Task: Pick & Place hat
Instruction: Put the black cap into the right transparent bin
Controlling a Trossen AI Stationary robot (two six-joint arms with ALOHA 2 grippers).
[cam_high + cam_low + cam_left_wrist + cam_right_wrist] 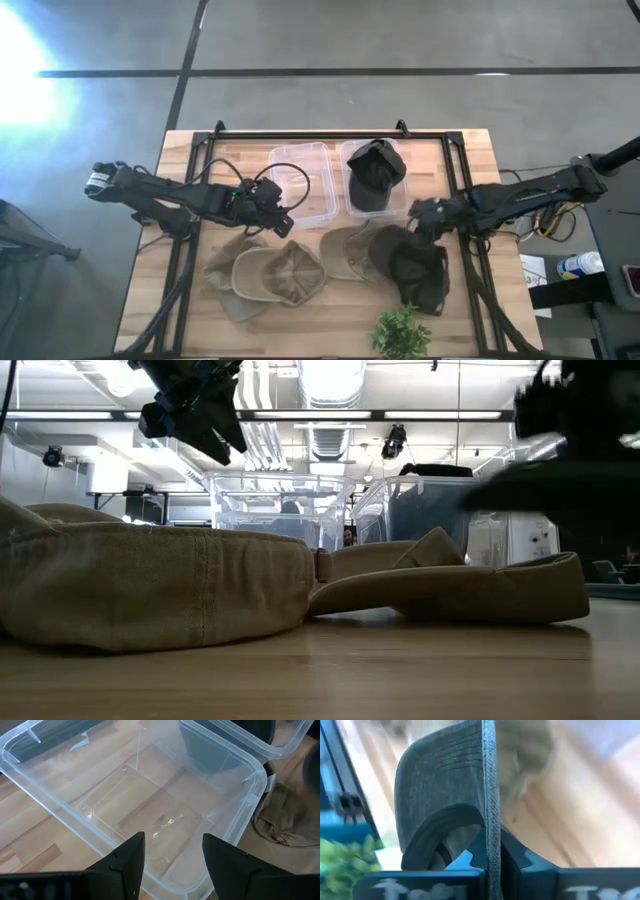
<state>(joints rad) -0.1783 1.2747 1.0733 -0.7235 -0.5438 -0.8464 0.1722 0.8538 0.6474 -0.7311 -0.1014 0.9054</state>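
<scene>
A dark grey cap (415, 268) is held up above the table's right, partly over a tan cap (350, 250), and my right gripper (422, 213) is shut on it just at its far side. Two more tan caps (265, 275) lie left of them. Another dark cap (375, 172) sits inside the right clear bin (345, 150). My left gripper (278, 205) hovers open over the near edge of the empty left clear bin (300, 185), with the bin floor (150, 815) showing between its fingers. My right gripper (490, 862) pinches the dark cap's brim (489, 820) between its two fingers, and the brim stands edge-on in the gap. The curved brim and crown (435, 785) reach away beyond the fingertips. In the low view a dark, blurred shape (560, 480) shows above the tabletop.
A small green plant (400, 335) stands at the near edge, right of centre. A black frame (320, 133) runs along the far edge and down both sides of the table. A tan cap (150, 590) fills the low view's foreground.
</scene>
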